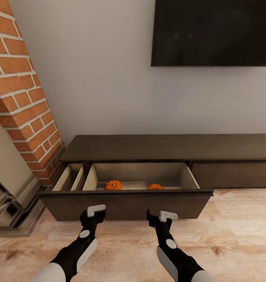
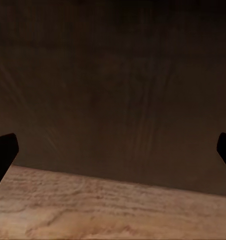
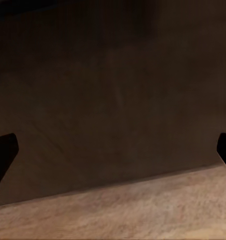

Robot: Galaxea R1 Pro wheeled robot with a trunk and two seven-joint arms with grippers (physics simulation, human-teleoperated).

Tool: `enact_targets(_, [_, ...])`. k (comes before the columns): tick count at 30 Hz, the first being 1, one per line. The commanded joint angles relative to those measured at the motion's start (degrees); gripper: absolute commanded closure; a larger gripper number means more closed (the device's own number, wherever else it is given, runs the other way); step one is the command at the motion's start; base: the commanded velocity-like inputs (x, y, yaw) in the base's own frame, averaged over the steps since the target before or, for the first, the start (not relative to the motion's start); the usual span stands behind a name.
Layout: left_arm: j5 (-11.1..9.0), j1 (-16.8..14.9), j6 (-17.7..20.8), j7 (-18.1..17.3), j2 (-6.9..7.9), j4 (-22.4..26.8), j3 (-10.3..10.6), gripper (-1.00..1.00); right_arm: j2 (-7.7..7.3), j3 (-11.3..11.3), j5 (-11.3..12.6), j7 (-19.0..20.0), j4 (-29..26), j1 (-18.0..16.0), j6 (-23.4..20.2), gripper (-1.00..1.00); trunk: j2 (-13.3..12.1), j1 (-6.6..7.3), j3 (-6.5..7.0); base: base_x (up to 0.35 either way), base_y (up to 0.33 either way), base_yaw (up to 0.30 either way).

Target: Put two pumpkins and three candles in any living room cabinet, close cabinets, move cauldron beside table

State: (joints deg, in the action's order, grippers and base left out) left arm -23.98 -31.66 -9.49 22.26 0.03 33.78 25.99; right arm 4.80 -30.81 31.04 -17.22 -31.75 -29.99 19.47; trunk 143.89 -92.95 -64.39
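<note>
The long dark-brown cabinet stands against the wall with its left drawer pulled out. Two orange pumpkins lie inside on the pale floor of the drawer, one left of the other, which is partly hidden by the drawer front. My left gripper and right gripper hover just in front of the drawer front, both open and empty. Each wrist view faces the dark drawer front at close range, with black fingertips at the edges. Candles, cauldron and table are out of view.
A brick chimney column and a stone fireplace base stand to the left. A black TV hangs on the wall above the cabinet. Light wood floor lies in front and to the right.
</note>
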Motion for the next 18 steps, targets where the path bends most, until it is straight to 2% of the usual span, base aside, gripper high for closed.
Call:
enact_targets(1, [-0.61, -0.07, -0.35, 0.41, 0.05, -0.03, 0.47, -1.0, -0.05, -0.48, 0.6, -0.36, 0.02, -0.07, 0.34, -1.0, 0.02, -0.01, -0.05, 0.211, 0.02, 0.0])
enact_targets(18, [-0.58, -0.07, -0.36, 0.41, 0.14, 0.07, 0.47, -1.0, 0.04, -0.48, 0.59, -0.28, 0.02, -0.07, 0.34, -1.0, 0.02, -0.01, -0.05, 0.156, 0.002, 0.0])
